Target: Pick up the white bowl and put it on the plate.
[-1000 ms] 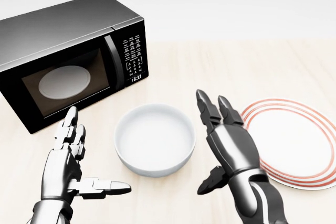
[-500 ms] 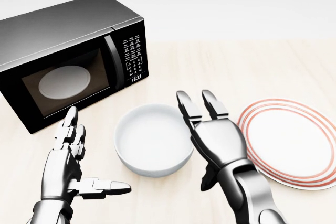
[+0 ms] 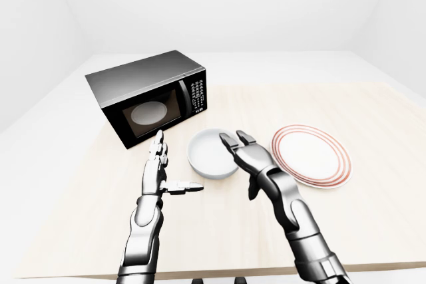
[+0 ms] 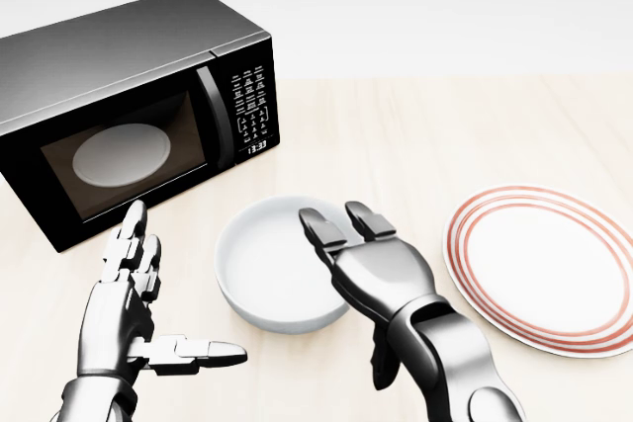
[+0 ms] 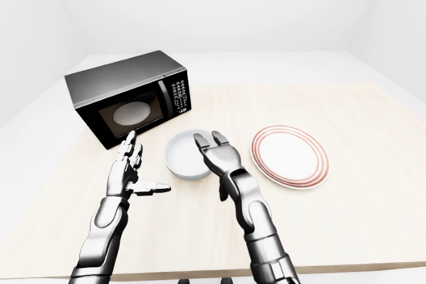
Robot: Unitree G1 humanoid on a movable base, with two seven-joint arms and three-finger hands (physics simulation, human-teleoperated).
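Observation:
The white bowl (image 4: 269,266) stands upright on the wooden table, below the microwave in the head view. The white plate with red rings (image 4: 546,266) lies flat to the bowl's right. My right hand (image 4: 358,274) is open, its fingers (image 4: 321,228) reaching over the bowl's right rim, thumb hanging below. It hides the bowl's right edge. My left hand (image 4: 148,298) is open and empty, to the lower left of the bowl, thumb pointing right.
A black microwave (image 4: 129,106) with its door shut stands at the upper left, a white disc behind its window. The wooden table (image 3: 373,118) stretches to the right and ends at a near edge at the bottom of the eye views.
My right hand has moved left from beside the plate to over the bowl's right rim. The left hand, bowl and plate have not moved.

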